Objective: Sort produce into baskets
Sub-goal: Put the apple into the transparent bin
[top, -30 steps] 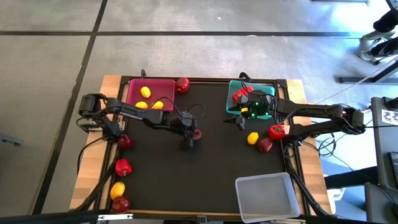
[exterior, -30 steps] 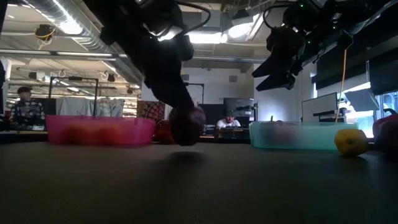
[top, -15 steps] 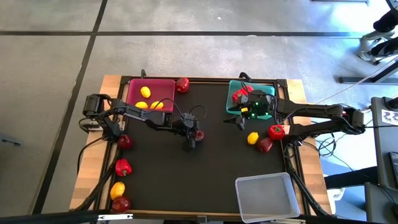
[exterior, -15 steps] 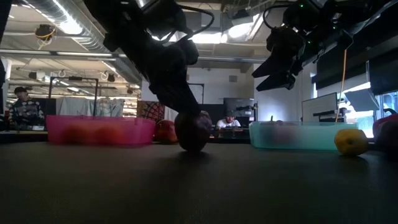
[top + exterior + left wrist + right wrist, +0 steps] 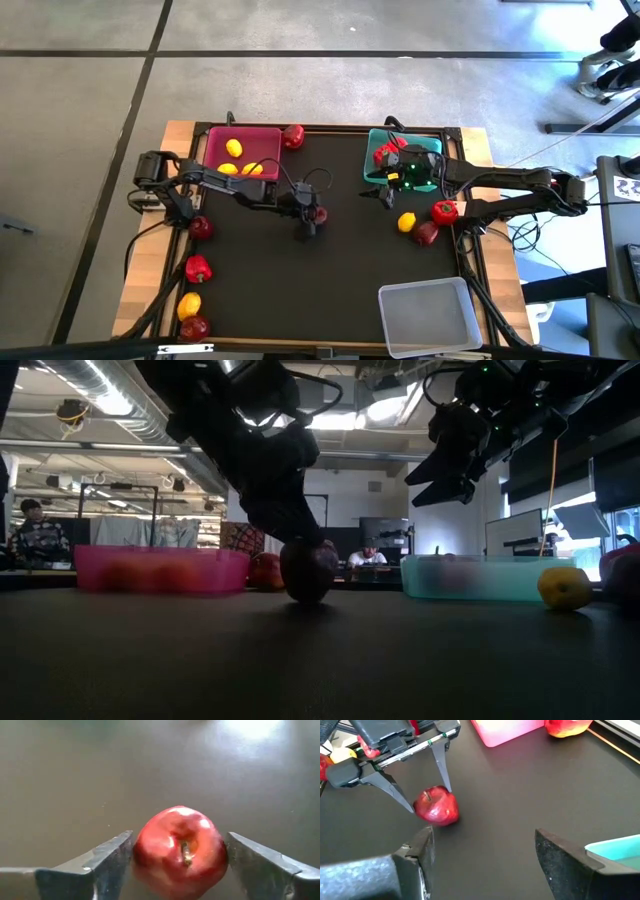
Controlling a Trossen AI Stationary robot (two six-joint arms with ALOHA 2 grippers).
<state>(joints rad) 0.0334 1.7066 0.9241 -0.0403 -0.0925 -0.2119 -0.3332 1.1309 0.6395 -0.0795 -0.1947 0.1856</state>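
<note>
A dark red apple (image 5: 318, 214) sits on the black mat near the table's middle; it also shows in the left wrist view (image 5: 180, 852) and the low view (image 5: 308, 570). My left gripper (image 5: 312, 218) is shut on it. My right gripper (image 5: 383, 193) is open and empty, hovering beside the near left corner of the teal basket (image 5: 372, 165), which holds red peppers (image 5: 385, 152). The pink basket (image 5: 212, 150) at the far left holds three lemons (image 5: 233, 148). The clear basket (image 5: 425, 315) stands at the near right. My left gripper pinches the apple's two opposite sides (image 5: 140, 855) between its two fingers (image 5: 445, 775). The fingers come from above, slanting down. The apple's underside rests on the mat, and its stem (image 5: 185, 854) points up toward the wrist.
A lemon (image 5: 406, 221), a pepper (image 5: 444, 211) and an apple (image 5: 426, 233) lie near the right edge. An apple (image 5: 200, 227), a pepper (image 5: 198, 268), a lemon (image 5: 188, 305) and another apple (image 5: 194, 327) lie along the left edge. One apple (image 5: 293, 136) lies beside the pink basket.
My left gripper has come down and a little toward the table's right with the apple, which was just clear of the mat and now rests on it. My right gripper has kept still.
</note>
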